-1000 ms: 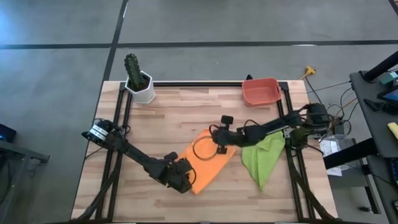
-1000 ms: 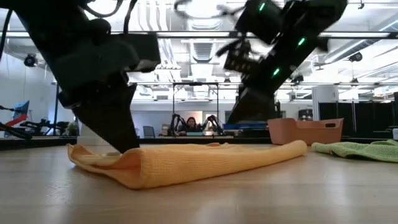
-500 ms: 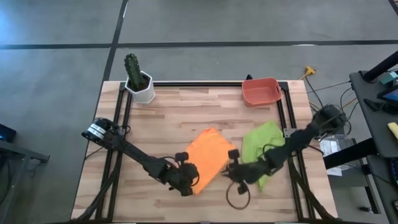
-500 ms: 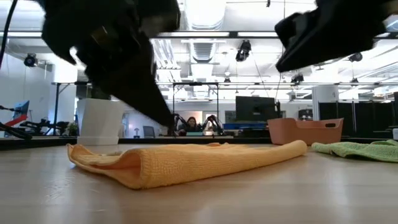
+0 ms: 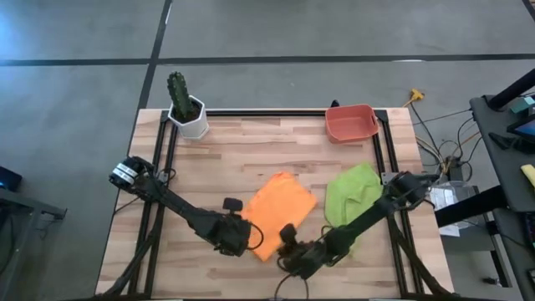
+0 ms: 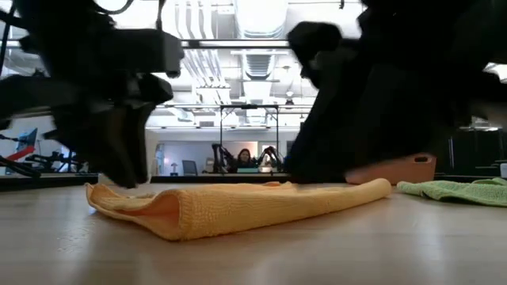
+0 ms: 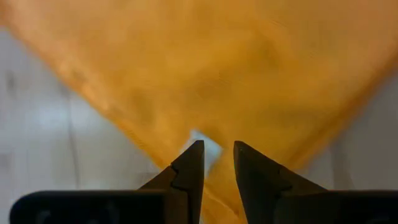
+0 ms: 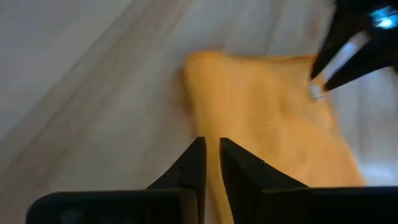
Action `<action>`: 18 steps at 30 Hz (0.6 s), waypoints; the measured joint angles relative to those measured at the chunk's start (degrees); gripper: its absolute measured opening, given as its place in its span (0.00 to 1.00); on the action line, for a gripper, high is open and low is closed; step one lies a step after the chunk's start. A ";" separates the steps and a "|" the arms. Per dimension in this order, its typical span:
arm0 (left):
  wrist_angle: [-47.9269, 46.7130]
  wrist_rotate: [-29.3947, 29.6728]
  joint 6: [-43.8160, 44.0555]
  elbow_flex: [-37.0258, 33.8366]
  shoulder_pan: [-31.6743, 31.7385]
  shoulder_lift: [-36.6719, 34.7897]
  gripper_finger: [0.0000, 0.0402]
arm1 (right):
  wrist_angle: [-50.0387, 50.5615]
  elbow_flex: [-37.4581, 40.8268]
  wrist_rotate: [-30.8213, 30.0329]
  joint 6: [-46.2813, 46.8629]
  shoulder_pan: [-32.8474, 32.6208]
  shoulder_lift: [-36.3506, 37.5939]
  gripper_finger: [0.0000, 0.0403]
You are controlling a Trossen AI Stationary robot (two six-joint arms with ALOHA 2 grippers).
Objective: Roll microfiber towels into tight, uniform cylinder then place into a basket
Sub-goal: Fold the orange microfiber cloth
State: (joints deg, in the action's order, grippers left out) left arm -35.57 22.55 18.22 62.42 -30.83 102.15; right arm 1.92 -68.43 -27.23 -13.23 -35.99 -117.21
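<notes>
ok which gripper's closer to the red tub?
Right. The right gripper sits at the table's near edge, by the orange towel; the left gripper is further left. Both far from the red tub.

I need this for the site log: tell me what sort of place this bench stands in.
Most likely a robotics lab or open workshop. The wooden table sits on a bare grey floor; the low view shows exposed ceiling ducts, more equipment and a person at a desk in the background.
</notes>
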 joint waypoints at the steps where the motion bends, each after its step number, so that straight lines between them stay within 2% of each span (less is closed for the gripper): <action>1: -0.07 0.02 -1.15 -0.09 -0.49 0.00 0.18 | 3.64 -1.98 0.03 -0.09 -0.08 -0.95 0.12; 3: 0.14 0.21 -2.81 -0.07 -1.47 0.00 0.18 | 9.13 -5.53 0.00 -0.05 -0.15 -2.61 0.17; 6: 0.60 0.31 -3.85 -0.01 -2.28 -0.02 0.19 | 10.95 -8.27 0.14 -0.37 -0.15 -3.72 0.26; 13: 1.07 0.29 -1.45 -2.31 -2.94 0.64 0.26 | 5.63 -9.57 0.19 -4.51 -0.10 -3.80 0.50; 18: 2.64 1.15 2.38 -3.98 -3.02 1.20 0.31 | 1.86 -9.28 0.57 -5.32 -0.11 -4.03 0.56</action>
State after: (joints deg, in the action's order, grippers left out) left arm -32.92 23.70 20.60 58.44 -33.85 103.35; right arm 3.78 -77.71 -26.65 -18.55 -36.11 -121.25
